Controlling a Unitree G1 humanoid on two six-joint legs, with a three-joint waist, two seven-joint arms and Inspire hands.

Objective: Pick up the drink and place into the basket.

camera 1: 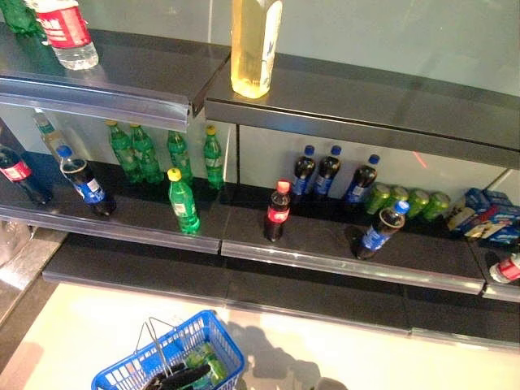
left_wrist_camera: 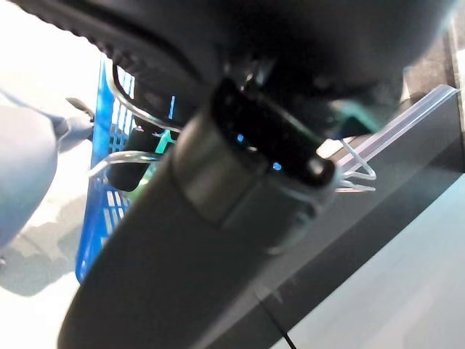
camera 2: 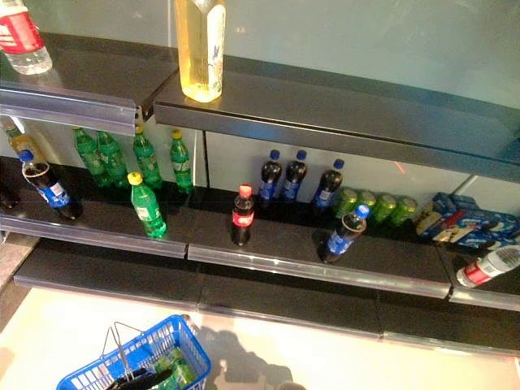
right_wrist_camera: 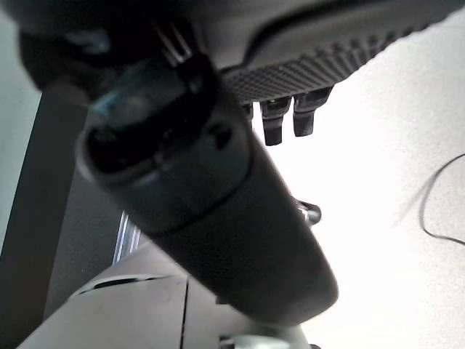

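The basket (camera 1: 122, 374) was at the bottom left of the eye views, blue, with wire handles. The left hand (camera 1: 180, 377) showed there as dark fingers lying on the basket's top, over something green (camera 1: 213, 367) inside it. In the left wrist view the thumb filled most of the frame and the wire handles (left_wrist_camera: 123, 156) passed close to the hand, but I could not tell if the fingers were closed round a handle or only resting.

The right hand (right_wrist_camera: 280, 120) showed only in its own wrist view. Its fingertips (right_wrist_camera: 275, 125) pointed out over the pale floor (right_wrist_camera: 392, 131) and looked fairly straight, with nothing between them.

The drinks stood on the middle shelf (camera 1: 349, 264), across the centre of the eye views. A cola bottle with a red cap (camera 1: 277, 213) stood near the shelf's front edge, in the middle. A green bottle with a yellow cap (camera 1: 183, 202) stood to its left, also near the front. A dark bottle with a blue cap (camera 1: 379, 231) leaned to the right of the cola. Three more blue-capped bottles (camera 1: 327, 172) stood at the back, and green cans (camera 1: 406, 201) lay to their right.

On the upper shelf (camera 1: 366, 101) a tall yellow bottle (camera 1: 254, 49) stood at top centre, and a water bottle with a red label (camera 1: 69, 34) at top left.
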